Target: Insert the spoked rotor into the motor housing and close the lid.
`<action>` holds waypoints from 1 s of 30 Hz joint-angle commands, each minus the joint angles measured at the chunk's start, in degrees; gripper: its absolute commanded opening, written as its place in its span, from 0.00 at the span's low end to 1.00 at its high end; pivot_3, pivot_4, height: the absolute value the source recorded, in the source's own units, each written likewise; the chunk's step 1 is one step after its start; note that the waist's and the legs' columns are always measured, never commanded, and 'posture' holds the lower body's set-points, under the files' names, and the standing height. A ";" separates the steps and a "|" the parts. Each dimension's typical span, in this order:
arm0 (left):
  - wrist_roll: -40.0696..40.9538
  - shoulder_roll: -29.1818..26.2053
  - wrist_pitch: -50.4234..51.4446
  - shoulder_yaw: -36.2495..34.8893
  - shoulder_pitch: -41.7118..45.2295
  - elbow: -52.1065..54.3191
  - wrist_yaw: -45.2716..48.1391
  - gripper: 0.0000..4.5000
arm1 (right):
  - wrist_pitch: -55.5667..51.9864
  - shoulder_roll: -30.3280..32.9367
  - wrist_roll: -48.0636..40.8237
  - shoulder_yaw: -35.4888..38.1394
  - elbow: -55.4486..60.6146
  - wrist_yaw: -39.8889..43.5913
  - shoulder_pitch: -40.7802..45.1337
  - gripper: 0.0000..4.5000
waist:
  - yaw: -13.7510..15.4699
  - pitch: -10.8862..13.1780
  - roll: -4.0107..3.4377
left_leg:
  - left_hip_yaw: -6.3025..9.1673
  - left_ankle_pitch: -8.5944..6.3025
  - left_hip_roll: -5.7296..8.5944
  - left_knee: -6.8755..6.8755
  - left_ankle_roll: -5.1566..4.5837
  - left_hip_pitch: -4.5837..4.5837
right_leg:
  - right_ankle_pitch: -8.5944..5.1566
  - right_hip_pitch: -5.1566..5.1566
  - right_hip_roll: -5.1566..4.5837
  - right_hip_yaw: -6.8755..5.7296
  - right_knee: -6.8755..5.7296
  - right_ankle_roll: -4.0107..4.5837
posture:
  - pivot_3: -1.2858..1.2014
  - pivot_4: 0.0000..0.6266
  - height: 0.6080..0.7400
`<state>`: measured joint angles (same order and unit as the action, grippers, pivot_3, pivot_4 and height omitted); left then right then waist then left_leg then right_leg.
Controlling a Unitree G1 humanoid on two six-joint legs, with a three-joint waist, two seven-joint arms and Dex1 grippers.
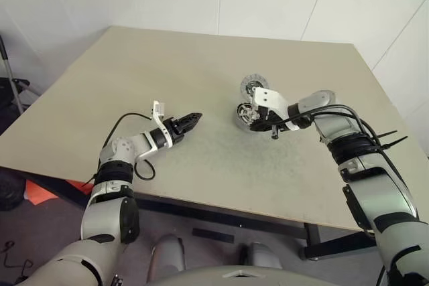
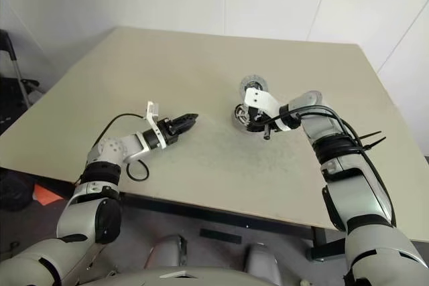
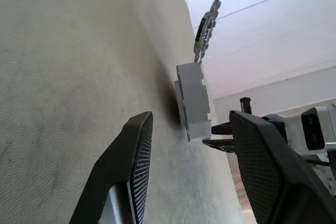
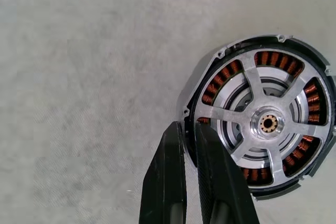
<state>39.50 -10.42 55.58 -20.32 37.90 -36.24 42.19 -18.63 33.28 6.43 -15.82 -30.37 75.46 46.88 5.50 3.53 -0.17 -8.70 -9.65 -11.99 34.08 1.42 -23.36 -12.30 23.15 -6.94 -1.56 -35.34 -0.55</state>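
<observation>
A: Where are the motor parts?

B: On the beige table (image 1: 134, 78), right of the frame's middle in the head views. The housing (image 4: 315, 169) is the round grey cup there, and the right wrist view looks straight down into it. The rotor (image 4: 268, 124) sits inside it: silvery spokes run from a brass-coloured hub to the rim, and copper windings show through the gaps between the spokes.

A: And the lid?

B: The lid (image 1: 254, 84) is held up off the table just behind the housing, a little higher in the frame, joined to it at the rim. It is a light grey disc with a dark centre. In the left wrist view it appears edge-on, beyond a small grey block.

A: What is the right hand doing?

B: The right gripper (image 4: 190, 129) has its two black fingers nearly closed, with the housing's rim between them. Their tips sit at the housing's rim, on the side toward the frame's left in that wrist view.

A: The left one?

B: The left gripper (image 1: 193, 120) hangs over bare table left of the frame's middle, well apart from the housing and pointing toward it. Its fingers (image 3: 134, 156) stand part-way apart with only table between them, so it holds nothing.
</observation>
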 commanded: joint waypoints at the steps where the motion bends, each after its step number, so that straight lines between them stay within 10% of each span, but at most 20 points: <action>1: 1.31 -0.29 0.65 0.90 -0.69 4.43 1.24 0.55 | -16.27 2.21 -6.27 4.66 11.84 1.55 -0.68 0.01 | 0.34 0.01 -0.01 | 0.00 0.00 -0.01 -0.01 0.00 -0.01 | 0.00 0.00 0.01 0.00 0.01 0.00 | 0.52 0.00 1.00; 15: 1.51 -1.26 0.22 0.50 -2.18 5.80 0.31 0.55 | -71.27 -9.75 -14.67 16.94 23.10 -24.67 1.11 0.01 | 0.72 0.02 -0.03 | 0.04 0.36 -0.01 -0.42 0.95 0.39 | 0.00 -0.07 0.01 0.11 -0.16 -0.01 | 0.52 0.00 1.00; 30: 2.27 -1.46 0.96 0.15 -4.88 8.41 -1.57 0.55 | -73.87 -33.11 -10.58 42.19 17.30 -59.43 9.14 0.01 | 1.60 0.01 -0.03 | 0.05 1.31 -0.68 -1.89 2.56 1.33 | 0.03 -0.15 0.78 0.23 0.04 -0.01 | 0.52 0.00 1.00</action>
<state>40.56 -11.72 56.55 -19.85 32.87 -30.04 40.71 -92.16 1.42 -4.23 23.91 -13.09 19.14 53.51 7.10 3.54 -0.20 -8.65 -8.26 -12.71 32.07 4.12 -21.98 -12.28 23.01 -6.12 -1.34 -35.31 -0.56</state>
